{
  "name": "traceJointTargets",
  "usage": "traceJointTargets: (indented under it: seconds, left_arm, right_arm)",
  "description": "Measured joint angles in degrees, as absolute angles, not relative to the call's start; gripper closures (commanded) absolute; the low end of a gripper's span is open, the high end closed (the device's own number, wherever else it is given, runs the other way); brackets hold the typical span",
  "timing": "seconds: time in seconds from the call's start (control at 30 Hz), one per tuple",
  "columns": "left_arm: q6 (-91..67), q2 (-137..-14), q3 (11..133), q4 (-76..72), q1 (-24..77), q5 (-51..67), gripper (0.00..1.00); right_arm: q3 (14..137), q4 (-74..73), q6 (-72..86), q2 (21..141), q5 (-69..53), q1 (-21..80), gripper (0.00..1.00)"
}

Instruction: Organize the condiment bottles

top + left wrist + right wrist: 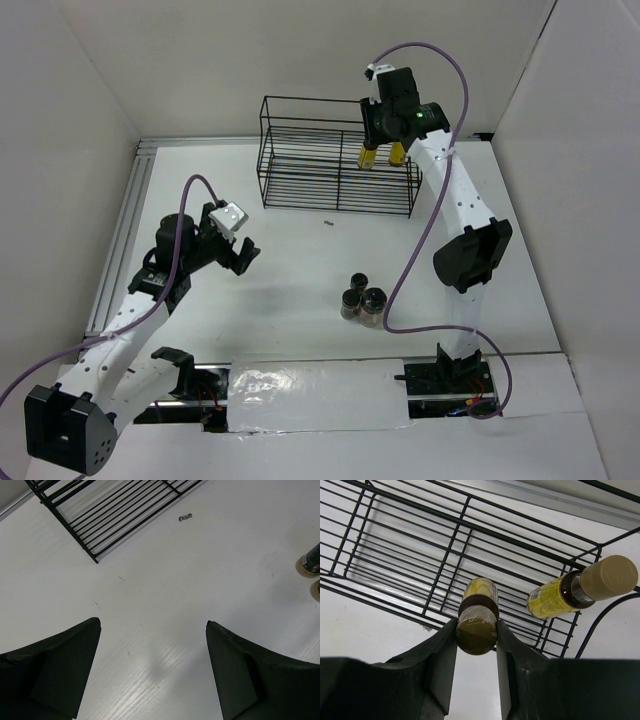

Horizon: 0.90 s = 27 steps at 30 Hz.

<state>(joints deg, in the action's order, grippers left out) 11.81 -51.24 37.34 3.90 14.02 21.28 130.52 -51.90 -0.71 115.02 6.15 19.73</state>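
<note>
step: setting a slim yellow bottle into the rack [335, 165]. with one already there and three jars left out, i judge the task under half done.
right gripper [476, 626]: pinching the held bottle [479, 597] at its cap, a finger on either side, reaching down into the rack's right end.
held bottle: upright between the fingers, low over the wire floor. whether its base touches the wires, i cannot tell.
second bottle [555, 596]: yellow with a tan cap, standing in the rack just right of the held one, apart from it.
jars [362, 298]: three dark-lidded ones huddled together on the table [290, 290], near and right of centre, well apart from the rack.
left gripper [153, 624]: spread wide with nothing between its fingers, hanging over bare table on the left, the jars off to its right.
next move: probably lower until the base rests on the wires, spread the fingers, then lift straight up so the cap is not dragged over.
in the way: the second bottle sits close to the right-hand finger, and the rack's top rim and side wires crowd the wrist. a slim base may rock on the gaps in the wire floor.
other: a small dark scrap [328, 223] lies on the table just near of the rack, between it and the jars.
</note>
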Motion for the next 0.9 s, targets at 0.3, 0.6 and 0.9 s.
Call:
traceJointTargets:
  seconds: [0.3,0.6,0.9]
  left_arm:
    - [11.84,-51.64,37.34,3.97,14.02,21.28,0.01]
    - [11.86,-51.64,37.34,3.97,14.02,21.23,0.01]
    - [11.94,-51.64,37.1,3.92,14.02,20.78,0.01]
  right_arm:
    - [131.31,-49.74,-0.73,116.44,6.0,19.64,0.93]
    - [131.24,-44.88,-0.71,117.91,5.3,19.38,0.93]
    - [131.22,-41.6,-0.32,119.11,5.37,19.0,0.89]
